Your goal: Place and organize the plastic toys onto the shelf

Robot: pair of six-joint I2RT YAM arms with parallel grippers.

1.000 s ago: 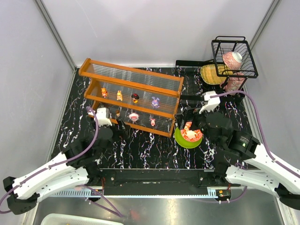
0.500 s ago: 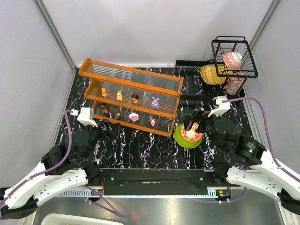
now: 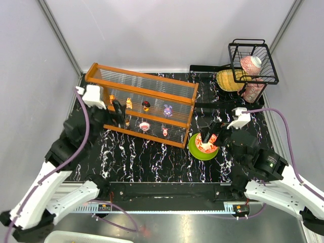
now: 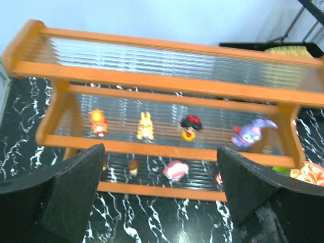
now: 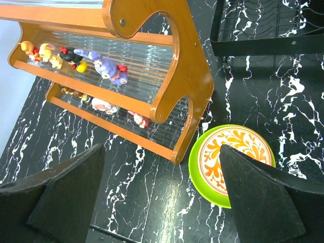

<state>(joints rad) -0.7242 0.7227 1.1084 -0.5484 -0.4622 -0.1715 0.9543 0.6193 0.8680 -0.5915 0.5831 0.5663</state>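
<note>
Plastic toys (image 4: 190,126) look distinct from the left wrist, specks overhead.

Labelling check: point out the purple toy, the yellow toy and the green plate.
purple toy (image 4: 251,134), left wrist view, body.
yellow toy (image 4: 146,127), left wrist view, torso.
green plate (image 5: 193,165), right wrist view, left rim.

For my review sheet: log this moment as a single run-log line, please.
left claw open, empty, facing shelf | right claw open, empty, by green plate | toys in two rows on shelf
</note>
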